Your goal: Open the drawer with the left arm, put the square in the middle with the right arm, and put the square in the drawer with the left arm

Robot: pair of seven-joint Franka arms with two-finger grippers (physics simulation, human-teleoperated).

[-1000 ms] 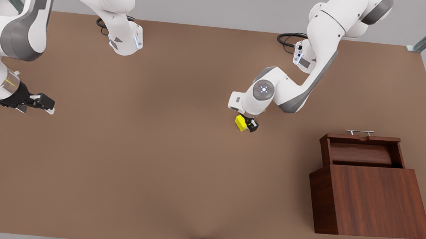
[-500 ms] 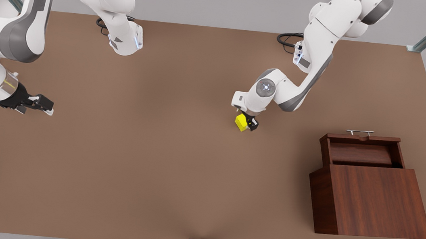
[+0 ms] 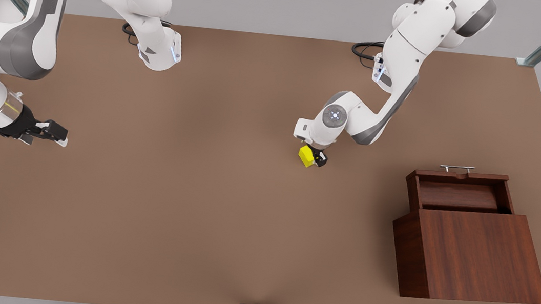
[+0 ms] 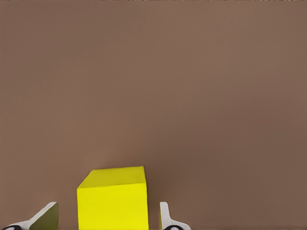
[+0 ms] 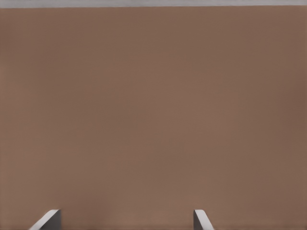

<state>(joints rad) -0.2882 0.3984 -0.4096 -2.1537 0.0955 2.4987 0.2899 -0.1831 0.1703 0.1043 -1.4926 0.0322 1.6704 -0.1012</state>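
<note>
Square (image 4: 113,199) sits on middle of brown tabletop (image 3: 192,204), between my left gripper (image 3: 315,157) fingers (image 4: 165,218). Fingers spread wide on both sides, gap to cube on each side, not touching. Drawer (image 3: 459,193) pulled open from wooden box (image 3: 474,254), at front view's right, well apart from cube. My right gripper (image 3: 48,132) waits above table edge at front view's left, fingers (image 5: 48,220) wide apart. Grey floor around table.

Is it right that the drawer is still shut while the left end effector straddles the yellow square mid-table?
No. The drawer is already pulled open, as the front view shows. The rest holds: the left end effector straddles the square mid-table, fingers apart. The right end effector waits open.
</note>
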